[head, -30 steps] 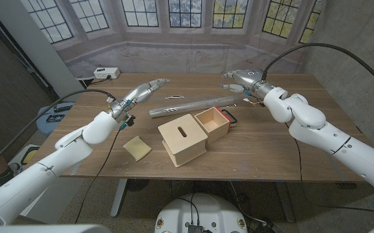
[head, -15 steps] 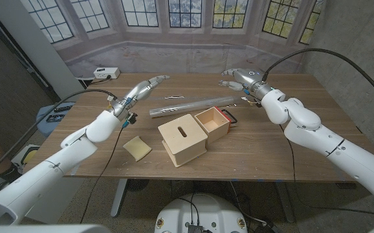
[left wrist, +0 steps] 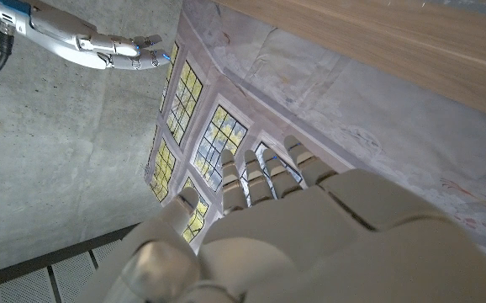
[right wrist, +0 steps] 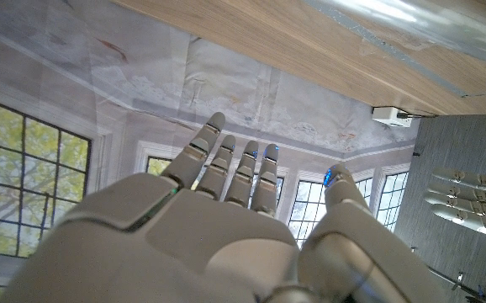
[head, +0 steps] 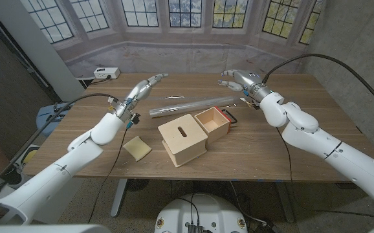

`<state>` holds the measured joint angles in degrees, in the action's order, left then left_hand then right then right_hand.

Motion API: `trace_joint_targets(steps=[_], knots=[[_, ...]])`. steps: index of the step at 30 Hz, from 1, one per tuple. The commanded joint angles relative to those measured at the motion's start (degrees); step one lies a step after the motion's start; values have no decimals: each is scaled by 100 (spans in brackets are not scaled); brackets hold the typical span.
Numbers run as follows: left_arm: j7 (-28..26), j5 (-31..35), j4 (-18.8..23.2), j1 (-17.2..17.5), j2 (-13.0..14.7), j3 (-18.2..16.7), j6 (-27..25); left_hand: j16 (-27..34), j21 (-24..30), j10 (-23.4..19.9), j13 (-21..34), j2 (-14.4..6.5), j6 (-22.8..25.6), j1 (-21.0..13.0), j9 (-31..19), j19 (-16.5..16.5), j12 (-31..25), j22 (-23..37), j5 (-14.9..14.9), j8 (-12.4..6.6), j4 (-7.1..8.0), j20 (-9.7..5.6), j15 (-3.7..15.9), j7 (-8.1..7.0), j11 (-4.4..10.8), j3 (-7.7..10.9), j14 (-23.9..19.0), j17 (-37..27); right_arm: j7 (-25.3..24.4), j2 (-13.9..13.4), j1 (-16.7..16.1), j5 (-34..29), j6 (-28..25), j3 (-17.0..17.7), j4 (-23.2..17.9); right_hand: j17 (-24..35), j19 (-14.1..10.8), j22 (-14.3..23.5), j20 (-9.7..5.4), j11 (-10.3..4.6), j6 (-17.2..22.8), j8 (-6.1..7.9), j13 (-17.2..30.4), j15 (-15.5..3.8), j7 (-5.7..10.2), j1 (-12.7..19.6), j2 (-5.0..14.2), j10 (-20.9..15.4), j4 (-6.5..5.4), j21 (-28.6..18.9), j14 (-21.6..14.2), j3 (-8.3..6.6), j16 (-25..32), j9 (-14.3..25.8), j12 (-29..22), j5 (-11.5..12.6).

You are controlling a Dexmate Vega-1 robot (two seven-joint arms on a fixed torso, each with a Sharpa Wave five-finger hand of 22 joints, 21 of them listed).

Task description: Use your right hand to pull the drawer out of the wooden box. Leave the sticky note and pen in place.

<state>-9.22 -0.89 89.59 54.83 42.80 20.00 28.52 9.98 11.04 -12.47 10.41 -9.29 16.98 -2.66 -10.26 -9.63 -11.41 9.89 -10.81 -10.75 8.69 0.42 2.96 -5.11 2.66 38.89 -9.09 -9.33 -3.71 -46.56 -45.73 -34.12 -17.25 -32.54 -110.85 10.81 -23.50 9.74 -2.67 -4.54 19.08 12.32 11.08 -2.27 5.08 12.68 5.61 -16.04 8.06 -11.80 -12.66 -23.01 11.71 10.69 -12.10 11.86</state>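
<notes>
Wooden box (head: 182, 139): mid-tabletop (head: 271, 145), slotted lid. Drawer (head: 213, 123): partly out on its far-right side, red-edged, black handle (head: 230, 118). Right hand (head: 237, 80): raised far right, fingers spread, holding nothing. Left hand (head: 145, 87): empty, extended. Advised: hook the handle, draw straight outward.

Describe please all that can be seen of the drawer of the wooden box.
The drawer is a small open-topped tray of pale wood, apparently empty, with a reddish front face and a dark loop handle. It is slid partway out of the wooden box, toward the robot's right, near the table's middle. Neither hand touches it; the right hand hovers well beyond it.
</notes>
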Motion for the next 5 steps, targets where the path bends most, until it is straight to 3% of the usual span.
trace_joint_targets(steps=[1, 5], knots=[[-335, -267, -121, 76, -369, -17, 23, 3, 36, 11, 17, -11, 41, -37, -21, -40, 17, 4, 6, -8, 11, 9, -26, 51, -32, 54, -16, -20, -369, 36, -123, 609, 245, 149, 140, 11, -11, 20, -98, -1, 59, 23, 12, -494, 2, 51, -13, -54, 14, 21, -31, -7, 33, 9, -14, -5], [-604, -183, -148, 122, -521, -34, -16, 7, 37, -9, 17, -8, 61, -45, -21, -47, 8, 5, 8, -14, 5, 18, -29, 57, -35, 67, -28, -20, -440, 22, -90, 681, 321, 133, 207, 13, 19, 19, -98, -1, 63, 18, 12, -490, 1, 61, -3, -55, 16, 35, -14, -7, 26, 9, -8, -9]])
